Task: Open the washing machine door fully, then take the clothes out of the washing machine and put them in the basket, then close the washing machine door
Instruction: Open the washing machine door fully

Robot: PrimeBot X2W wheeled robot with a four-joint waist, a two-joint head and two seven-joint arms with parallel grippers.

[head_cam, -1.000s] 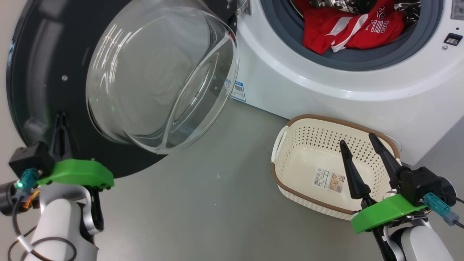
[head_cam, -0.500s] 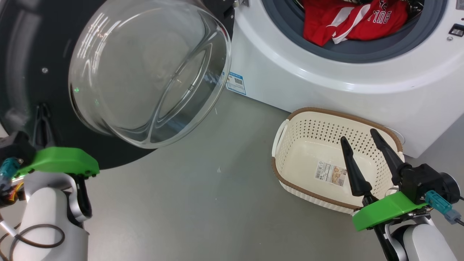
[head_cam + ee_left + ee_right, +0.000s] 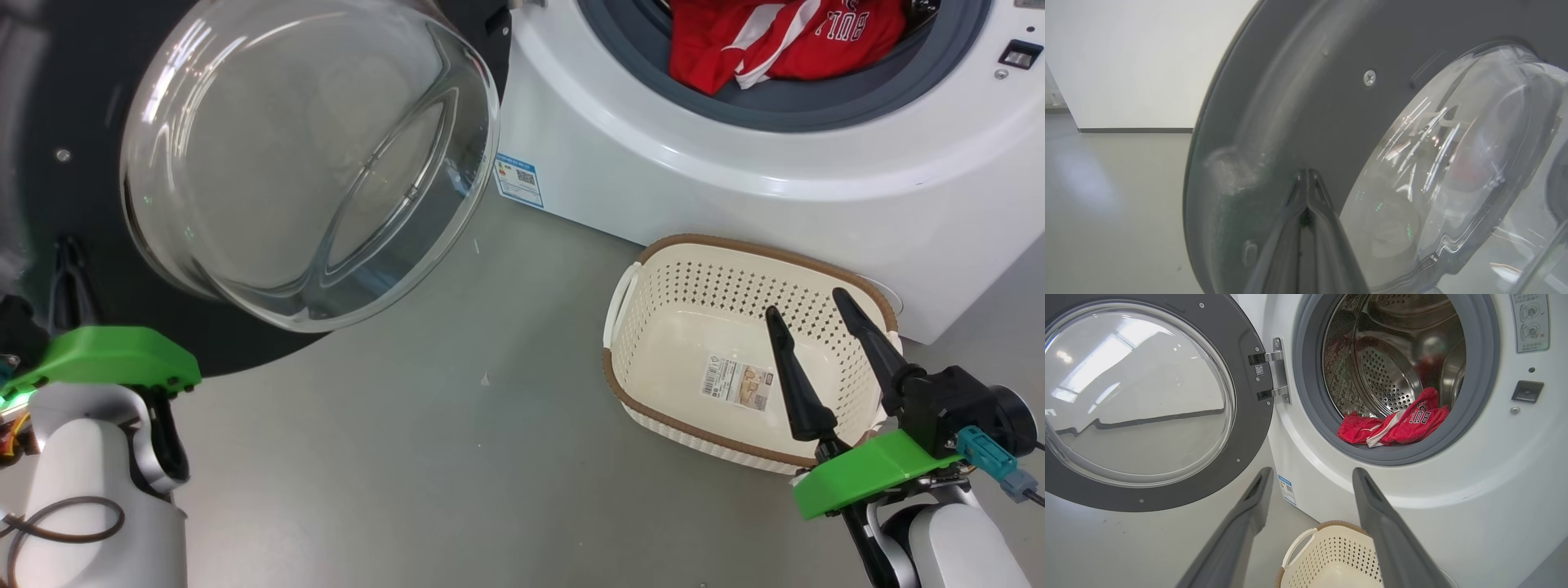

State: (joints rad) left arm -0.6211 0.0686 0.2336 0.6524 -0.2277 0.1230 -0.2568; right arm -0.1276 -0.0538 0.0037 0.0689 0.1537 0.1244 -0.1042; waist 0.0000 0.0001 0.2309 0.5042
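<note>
Presses closed left jaws to the open washing machine door (image 3: 65,196); holds right jaws wide over the basket (image 3: 702,286); shows red clothes (image 3: 816,41) inside the washing machine (image 3: 735,204).

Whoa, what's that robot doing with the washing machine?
It is getting laundry out. The washing machine door is swung wide open, and the robot's left gripper, shut, has its tips right at the door's inner side, seemingly touching it. The red clothes lie at the front of the drum in the washing machine. None are out yet. The basket on the floor is empty, and the right gripper hangs open over it, holding nothing.
</note>
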